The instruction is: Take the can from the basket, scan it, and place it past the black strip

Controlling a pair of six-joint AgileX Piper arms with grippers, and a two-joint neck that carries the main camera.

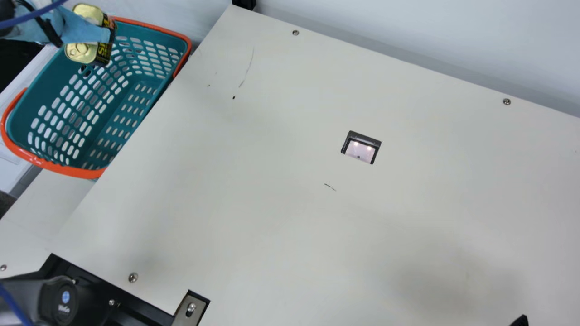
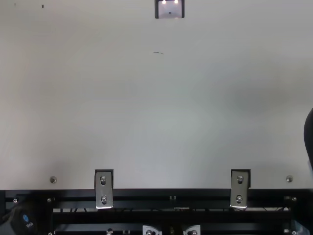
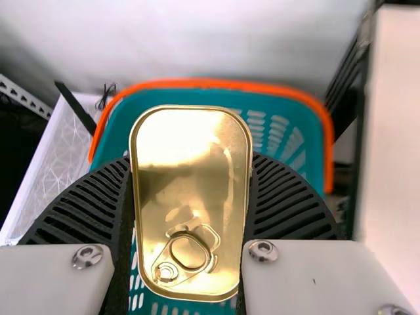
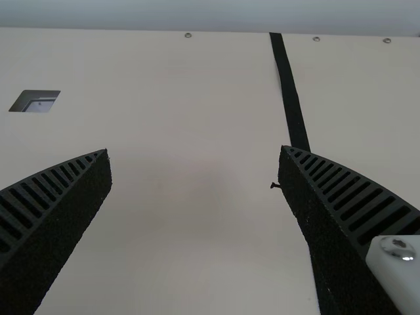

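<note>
The surface (image 1: 272, 203) adjoins the basket (image 1: 59, 168). The black strip (image 4: 289, 92) runs along the surface, on the far side of the scanner window from the basket. The right tool (image 4: 195, 151) is spread and unloaded. The left tool (image 3: 190, 161) pinches the can (image 1: 81, 53) by its long sides, over the basket; the can's long axis lies crosswise to the grip. Transfer should proceed rightward to the scanner window (image 1: 360, 149).
</note>
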